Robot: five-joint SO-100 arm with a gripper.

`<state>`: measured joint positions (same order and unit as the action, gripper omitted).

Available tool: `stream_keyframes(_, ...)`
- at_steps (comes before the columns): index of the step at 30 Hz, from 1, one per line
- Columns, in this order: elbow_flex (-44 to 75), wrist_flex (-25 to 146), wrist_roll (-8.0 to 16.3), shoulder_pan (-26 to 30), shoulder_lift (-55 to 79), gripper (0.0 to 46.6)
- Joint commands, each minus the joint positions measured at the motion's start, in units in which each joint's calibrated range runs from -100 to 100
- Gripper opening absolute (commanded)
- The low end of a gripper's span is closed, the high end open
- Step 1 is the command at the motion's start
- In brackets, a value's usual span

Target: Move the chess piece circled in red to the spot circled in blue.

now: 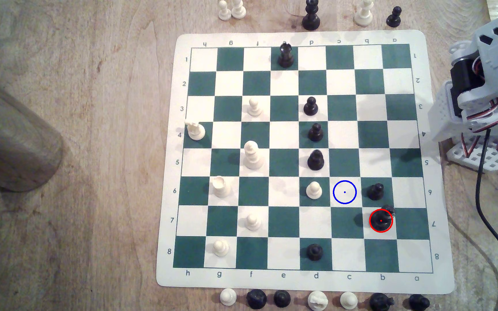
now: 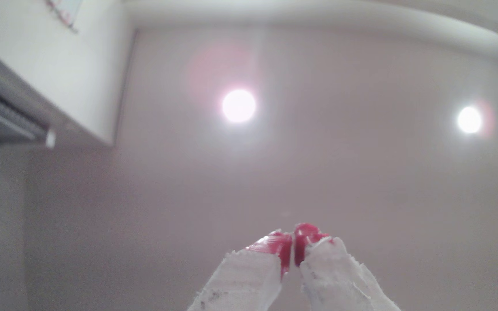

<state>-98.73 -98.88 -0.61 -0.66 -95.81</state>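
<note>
My fingers [image 2: 293, 252] are pressed together on nothing, aimed at the ceiling; I judge the reach not yet begun; the chess piece [image 1: 381, 220] stands lower right in the exterior view, the spot [image 1: 344, 192] diagonally up-left; next: swing down, spread, straddle its crown.

Glossy black chess piece [image 1: 381, 220] ringed red, cream spot [image 1: 344, 192] ringed blue, on green-and-cream checkered board [image 1: 301, 37].
</note>
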Motion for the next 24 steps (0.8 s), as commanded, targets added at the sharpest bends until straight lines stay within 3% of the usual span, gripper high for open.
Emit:
stream_keyframes(1,-1.3,0.4,-0.1,1.1,0.1,0.2)
stream_keyframes(11,2.4,31.6,0.0,10.4,0.1,0.2)
stream_keyframes(15,10.5,54.3,0.0,12.1,0.2,0.2)
stream_keyframes(17,20.5,80.4,0.3,12.7,0.2,0.2)
stream_keyframes(22,34.1,108.1,0.5,11.1,0.2,0.2)
stream_keyframes(24,36.1,113.1,3.1,12.0,0.3,0.2)
